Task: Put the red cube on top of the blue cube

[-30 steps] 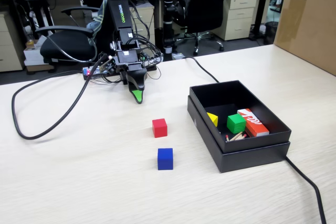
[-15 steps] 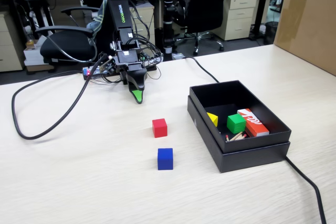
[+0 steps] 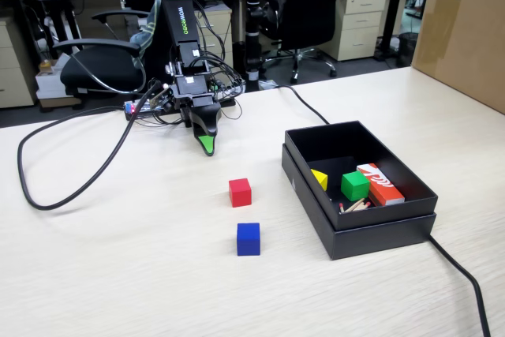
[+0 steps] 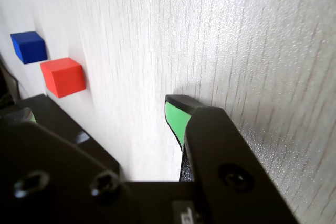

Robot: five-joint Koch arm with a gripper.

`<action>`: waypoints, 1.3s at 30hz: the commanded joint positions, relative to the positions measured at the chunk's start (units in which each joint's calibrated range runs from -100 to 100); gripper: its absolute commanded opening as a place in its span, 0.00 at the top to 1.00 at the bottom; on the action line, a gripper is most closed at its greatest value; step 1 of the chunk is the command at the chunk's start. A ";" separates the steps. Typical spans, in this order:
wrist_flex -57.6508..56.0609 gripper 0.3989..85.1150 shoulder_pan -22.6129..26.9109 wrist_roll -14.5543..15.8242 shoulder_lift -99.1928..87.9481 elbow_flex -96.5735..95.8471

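Red cube [image 3: 240, 192] sitting apart from blue cube [image 3: 248, 238] on bench [image 3: 118, 274] | black box [image 3: 359, 226] lying alongside | tool [image 3: 206, 145] hanging empty, jaw state unclear.

red cube [image 3: 240, 192] sits apart behind blue cube [image 3: 248, 238].

Behind the pale wood table [image 3: 118, 274] stand black office chairs [image 3: 99, 65], desks and drawer cabinets [image 3: 359, 21].
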 commanded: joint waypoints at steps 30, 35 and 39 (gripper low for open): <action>-1.21 0.43 -0.29 -0.05 0.44 -0.59; -4.58 0.43 -0.29 0.00 0.79 3.85; -8.90 0.44 -0.20 0.05 2.05 10.38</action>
